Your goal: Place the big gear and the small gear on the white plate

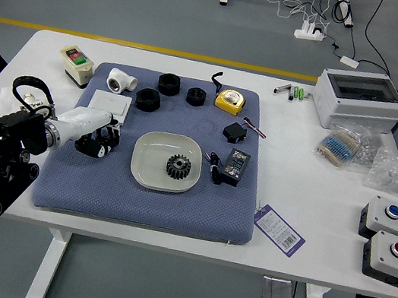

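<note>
Evidently, one gear sits on the white plate; the other cannot be made out. Whether the left robot hand is open or gripping cannot be told. The second gear likely needs a firm hold, rim clearance and gentle lowering beside the first.

Left arm reaching in, hand (white-backed) angled down.

- The white plate, shallow and squarish with rounded corners and a raised rim, was set upright on the blue mat.
- A black toothed gear was placed flat inside it, right of centre, its round middle exposed; whether the big or small one was shown could not be told.
</note>
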